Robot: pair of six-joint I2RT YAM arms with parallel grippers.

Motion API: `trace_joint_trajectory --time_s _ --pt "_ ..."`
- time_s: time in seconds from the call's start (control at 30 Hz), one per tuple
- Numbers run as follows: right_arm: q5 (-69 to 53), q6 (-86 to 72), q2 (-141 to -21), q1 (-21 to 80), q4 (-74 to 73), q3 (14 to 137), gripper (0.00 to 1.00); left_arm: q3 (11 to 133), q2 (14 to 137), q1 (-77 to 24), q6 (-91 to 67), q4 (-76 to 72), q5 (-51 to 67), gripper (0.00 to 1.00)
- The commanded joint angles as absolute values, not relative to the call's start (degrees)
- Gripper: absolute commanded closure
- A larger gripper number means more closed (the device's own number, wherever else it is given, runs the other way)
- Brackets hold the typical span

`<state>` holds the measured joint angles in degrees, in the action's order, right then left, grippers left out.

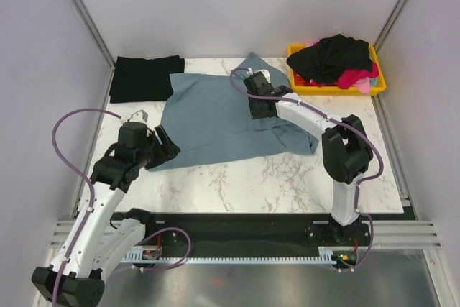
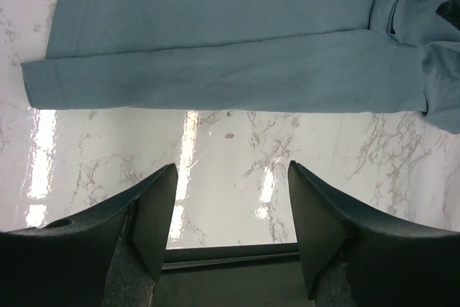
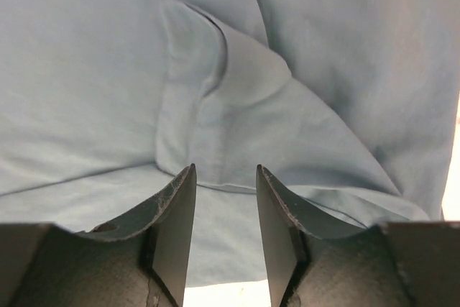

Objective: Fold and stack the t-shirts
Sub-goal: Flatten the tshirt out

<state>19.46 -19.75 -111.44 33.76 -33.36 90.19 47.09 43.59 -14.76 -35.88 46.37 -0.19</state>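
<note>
A slate blue-grey t-shirt (image 1: pixel 208 116) lies spread across the middle of the marble table, with a sleeve folded inward. My right gripper (image 1: pixel 259 111) hovers over its right side, and in the right wrist view (image 3: pixel 225 169) it is open, nothing between its fingers, above a raised crease of the blue-grey cloth (image 3: pixel 215 84). My left gripper (image 1: pixel 164 144) stands open at the shirt's near left corner. From the left wrist my left gripper (image 2: pixel 231 167) is over bare marble, short of the shirt's hem (image 2: pixel 215 77). A folded black t-shirt (image 1: pixel 144 77) lies at the back left.
A yellow bin (image 1: pixel 379 85) at the back right holds a heaped black t-shirt (image 1: pixel 336 54) and a pink-red one (image 1: pixel 357 77). Metal frame rails run along both sides. Bare marble (image 1: pixel 273 177) shows at the front of the table.
</note>
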Motion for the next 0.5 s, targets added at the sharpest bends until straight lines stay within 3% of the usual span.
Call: trace_joint_trajectory --time_s 0.0,0.47 --pt "19.52 -20.56 -112.5 34.01 -31.38 88.59 0.53 47.55 42.63 -14.94 -34.01 45.44 -1.41 0.29" --pt "20.56 -21.36 -119.27 36.74 -30.94 90.44 0.57 47.46 42.45 -14.94 -34.01 45.26 -1.41 0.29"
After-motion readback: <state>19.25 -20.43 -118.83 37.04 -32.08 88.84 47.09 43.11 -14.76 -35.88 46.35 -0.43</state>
